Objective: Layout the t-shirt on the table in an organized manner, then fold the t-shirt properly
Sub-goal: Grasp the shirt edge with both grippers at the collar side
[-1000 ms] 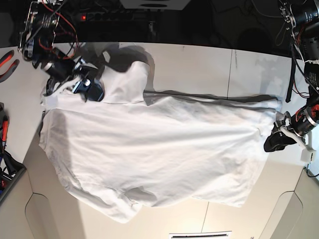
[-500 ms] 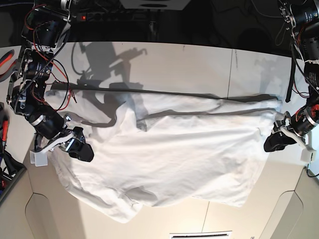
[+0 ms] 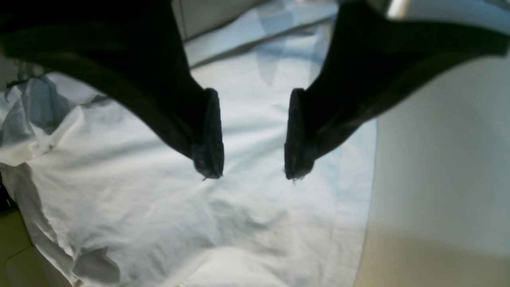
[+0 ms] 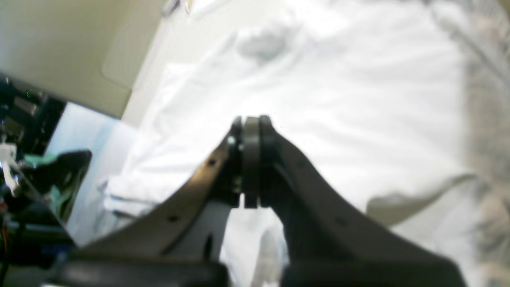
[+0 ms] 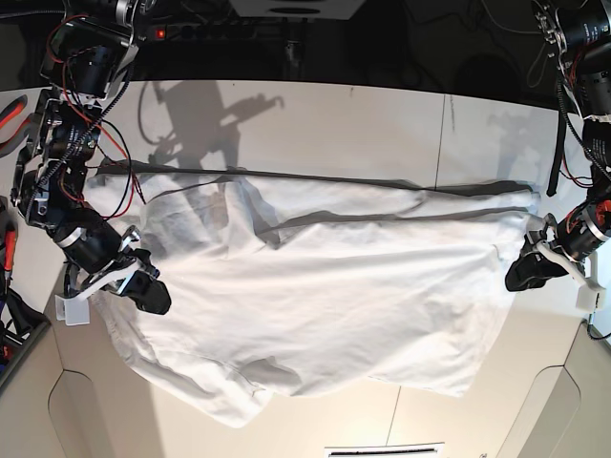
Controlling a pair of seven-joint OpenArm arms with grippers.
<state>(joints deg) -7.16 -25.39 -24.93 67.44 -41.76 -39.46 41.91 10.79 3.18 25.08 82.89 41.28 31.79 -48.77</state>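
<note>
In the left wrist view we look down between the left hand (image 3: pixel 252 173) and its two dark fingers (image 3: pixel 209 135), which stand apart and hold nothing. The large plain white cotton t-shirt (image 3: pixel 191 211) lies directly under and ahead of them, its straight edge running along the bare white tabletop (image 3: pixel 438 159) to the side. We judge this hand released, hovering just inside that edge.

In the right wrist view the right hand (image 4: pixel 251 201) is clenched — its pads meet with no gap. Whether a thin layer of cloth is pinched between them we cannot tell; the picture is blurred and the wrinkled cloth spreads out past the tips on all sides.

In the base view the shirt (image 5: pixel 325 296) lies spread across the tabletop (image 5: pixel 382 124), its long axis running side to side, from the right hand (image 5: pixel 151 296) at one end to the left hand (image 5: pixel 525 272) at the other. The far edge is fairly straight, near the thin dark seam line (image 5: pixel 315 176); the near edge is bunched and rolled under. Which end carries the collar we cannot make out. Each hand sits at its own end of the long axis, so for the next smoothing pull — as we judge it — the bunched near corner lies closer to the right hand.
</note>
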